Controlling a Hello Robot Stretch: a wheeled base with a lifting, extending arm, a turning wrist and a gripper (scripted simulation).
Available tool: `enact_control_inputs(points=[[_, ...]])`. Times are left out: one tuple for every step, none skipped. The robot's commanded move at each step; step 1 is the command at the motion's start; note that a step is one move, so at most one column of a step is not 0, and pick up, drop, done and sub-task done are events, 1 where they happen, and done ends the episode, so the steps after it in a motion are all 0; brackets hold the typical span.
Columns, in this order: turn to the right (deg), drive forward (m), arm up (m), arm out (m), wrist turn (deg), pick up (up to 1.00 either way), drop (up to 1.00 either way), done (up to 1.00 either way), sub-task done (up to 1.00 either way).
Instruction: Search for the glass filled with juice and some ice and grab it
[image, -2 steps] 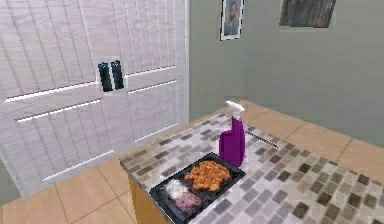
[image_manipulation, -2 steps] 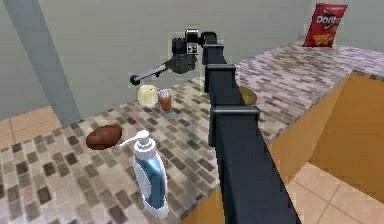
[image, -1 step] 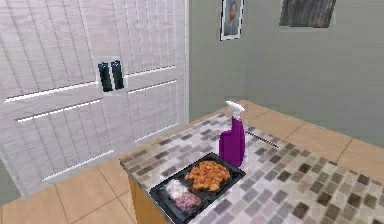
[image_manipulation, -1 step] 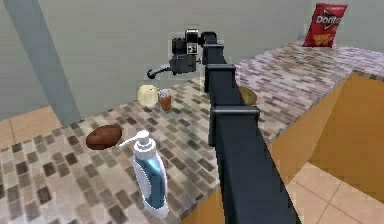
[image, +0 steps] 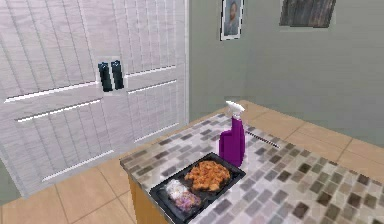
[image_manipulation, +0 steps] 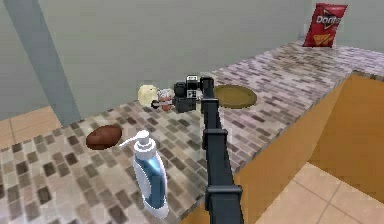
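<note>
1. Mosaic bench (image_manipulation: 290, 80): pale yellowish object (image_manipulation: 149, 95), possibly the glass, stands by the fingers (image_manipulation: 172, 97).
2. Finger state and load: cannot tell.
3. Step: grasp approach. Next: confirm target, align.

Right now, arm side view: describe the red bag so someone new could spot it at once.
Take the long tiled counter below the grey wall. Follow it to its far end at the view's upper right, where the bag stands upright by the wall. It is the only bright red thing there, well away from the flat brown disc and the white bottle.
</note>
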Motion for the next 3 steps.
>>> enact_control_inputs(points=[[0.0,0.0,0.0,0.0,0.0,1.0,0.0,0.0,0.0],[0.0,0.0,0.1,0.0,0.0,0.0,0.0,0.0,0.0],[0.0,0.0,0.0,0.0,0.0,0.0,0.0,1.0,0.0]])
